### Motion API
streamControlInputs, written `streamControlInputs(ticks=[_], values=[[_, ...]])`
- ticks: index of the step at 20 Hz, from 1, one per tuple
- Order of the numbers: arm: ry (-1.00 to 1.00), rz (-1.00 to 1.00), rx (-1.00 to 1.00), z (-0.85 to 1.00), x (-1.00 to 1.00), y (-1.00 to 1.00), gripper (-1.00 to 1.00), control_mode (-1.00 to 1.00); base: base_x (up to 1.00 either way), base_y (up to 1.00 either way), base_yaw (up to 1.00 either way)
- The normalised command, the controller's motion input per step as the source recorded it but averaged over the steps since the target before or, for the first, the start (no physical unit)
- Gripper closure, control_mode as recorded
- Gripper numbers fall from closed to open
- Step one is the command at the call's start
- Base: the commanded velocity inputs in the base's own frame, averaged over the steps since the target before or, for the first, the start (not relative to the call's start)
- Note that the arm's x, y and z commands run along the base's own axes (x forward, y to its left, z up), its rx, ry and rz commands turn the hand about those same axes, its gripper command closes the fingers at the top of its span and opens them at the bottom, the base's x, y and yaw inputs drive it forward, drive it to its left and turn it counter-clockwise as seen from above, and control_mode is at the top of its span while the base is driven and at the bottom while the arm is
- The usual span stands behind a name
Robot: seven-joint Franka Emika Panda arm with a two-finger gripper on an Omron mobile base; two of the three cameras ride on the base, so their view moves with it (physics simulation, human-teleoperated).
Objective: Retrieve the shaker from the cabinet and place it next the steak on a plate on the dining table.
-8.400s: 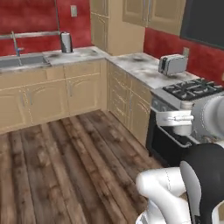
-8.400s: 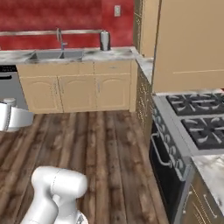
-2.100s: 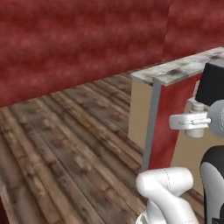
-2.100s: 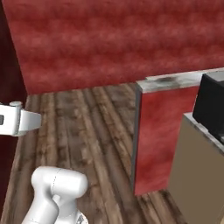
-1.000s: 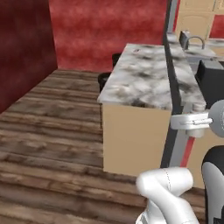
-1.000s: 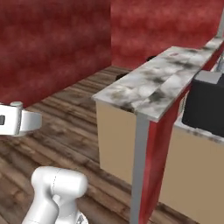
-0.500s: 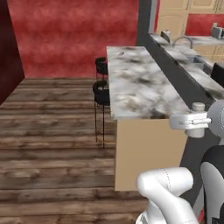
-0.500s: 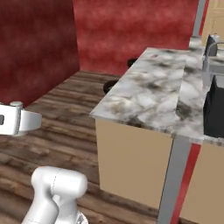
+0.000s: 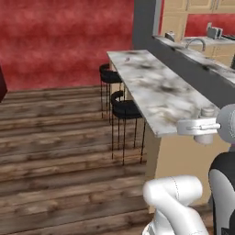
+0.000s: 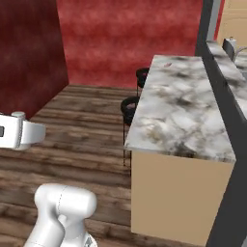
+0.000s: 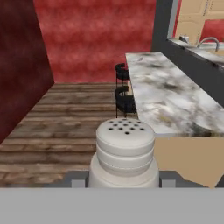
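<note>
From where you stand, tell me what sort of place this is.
Most likely a home kitchen's dining side: a long marble-topped dining table with black bar stools tucked beside it, a curved faucet on the ledge behind, and wooden cabinets beyond. The gripper holds a shaker.

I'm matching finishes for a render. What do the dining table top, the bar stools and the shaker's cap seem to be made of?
The dining table top looks like polished marble: white-grey with dark and gold veins, on a matte tan base. The bar stools look like thin black metal legs with dark padded seats, though the seat material is unclear. The shaker cap looks like pale matte metal or plastic, ridged, with small holes.
</note>
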Motion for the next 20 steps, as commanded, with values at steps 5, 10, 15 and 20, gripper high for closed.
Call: streamControlInputs(ticks=[5,10,15,20], values=[[0.00,0.00,0.00,0.00,0.00,0.00,1.00,1.00,0.57,1.00,-0.29],[0.00,0.00,0.00,0.00,0.00,0.00,1.00,1.00,0.56,1.00,-0.31],[0.00,0.00,0.00,0.00,0.00,0.00,1.00,1.00,0.61,1.00,-0.31],[0.00,0.00,0.00,0.00,0.00,0.00,1.00,1.00,0.69,1.00,-0.37]])
